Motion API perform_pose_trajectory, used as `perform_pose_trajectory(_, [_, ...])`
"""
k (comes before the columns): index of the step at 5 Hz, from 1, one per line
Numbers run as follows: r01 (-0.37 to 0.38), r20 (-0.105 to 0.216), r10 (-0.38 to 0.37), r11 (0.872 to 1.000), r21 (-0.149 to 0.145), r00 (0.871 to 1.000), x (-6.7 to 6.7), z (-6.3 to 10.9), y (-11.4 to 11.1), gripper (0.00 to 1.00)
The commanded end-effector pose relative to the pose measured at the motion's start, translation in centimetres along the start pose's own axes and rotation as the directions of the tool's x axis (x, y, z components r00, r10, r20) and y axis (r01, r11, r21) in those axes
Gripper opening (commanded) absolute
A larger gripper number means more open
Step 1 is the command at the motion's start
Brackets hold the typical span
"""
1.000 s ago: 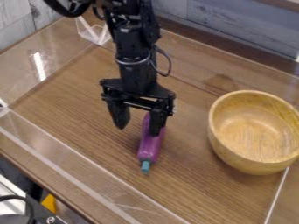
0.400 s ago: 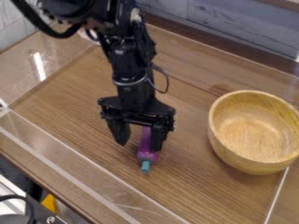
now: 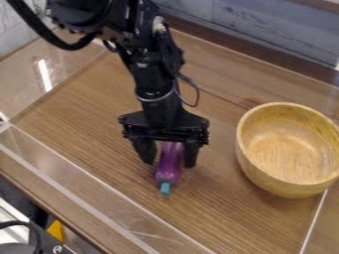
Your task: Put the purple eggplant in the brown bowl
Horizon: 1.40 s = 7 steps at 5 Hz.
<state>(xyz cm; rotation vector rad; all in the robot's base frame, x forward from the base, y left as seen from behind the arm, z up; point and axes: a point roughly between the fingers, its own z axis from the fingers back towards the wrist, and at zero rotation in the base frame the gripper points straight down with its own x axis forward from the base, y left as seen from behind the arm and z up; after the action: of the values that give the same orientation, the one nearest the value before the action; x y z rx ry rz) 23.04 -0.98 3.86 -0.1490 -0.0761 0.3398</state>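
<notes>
The purple eggplant point(image 3: 169, 165) lies on the wooden table, its teal stem tip pointing toward the front edge. My gripper point(image 3: 169, 153) points straight down right over it, open, with one black finger point(image 3: 145, 151) on the eggplant's left and the other on its right. The fingertips sit low, near the table; whether they touch the eggplant I cannot tell. The brown bowl point(image 3: 322, 149) stands to the right, empty, with a gap of table between it and the gripper.
A clear plastic wall point(image 3: 79, 193) runs along the table's left and front sides. The black arm point(image 3: 143, 50) rises from the gripper toward the upper left. A grey panel stands behind the table at the back right.
The gripper has come down and shifted right, from above the eggplant's far end to straddling its middle. The jaws stayed open. Eggplant and bowl have not moved.
</notes>
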Motion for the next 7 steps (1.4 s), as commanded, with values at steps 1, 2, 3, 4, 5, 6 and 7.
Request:
perform_pose_trajectory(1, [-0.014,0.042,0.014,1.000,-0.009,0.999,0.4,-0.4,-0.4,0.00])
perform_pose_trajectory(2, [-0.019,0.060,0.019,1.000,-0.009,0.998,0.3,-1.2,-0.7,1.00])
perform_pose_trajectory(3, [0.003,0.075,-0.003,1.000,-0.007,0.997,-0.4,-0.8,-1.2,1.00])
perform_pose_trajectory(4, [0.021,0.079,-0.021,1.000,-0.002,0.997,-1.0,-0.6,-1.8,1.00])
perform_pose_trajectory(5, [0.070,0.071,-0.070,0.998,0.001,0.995,-1.5,-0.1,-1.6,0.00])
perform_pose_trajectory(6, [0.047,0.068,-0.048,0.999,0.011,0.997,-1.2,0.1,-1.9,0.00])
perform_pose_trajectory(7, [0.026,0.064,-0.028,0.999,0.025,0.998,-1.0,0.3,-2.2,0.00])
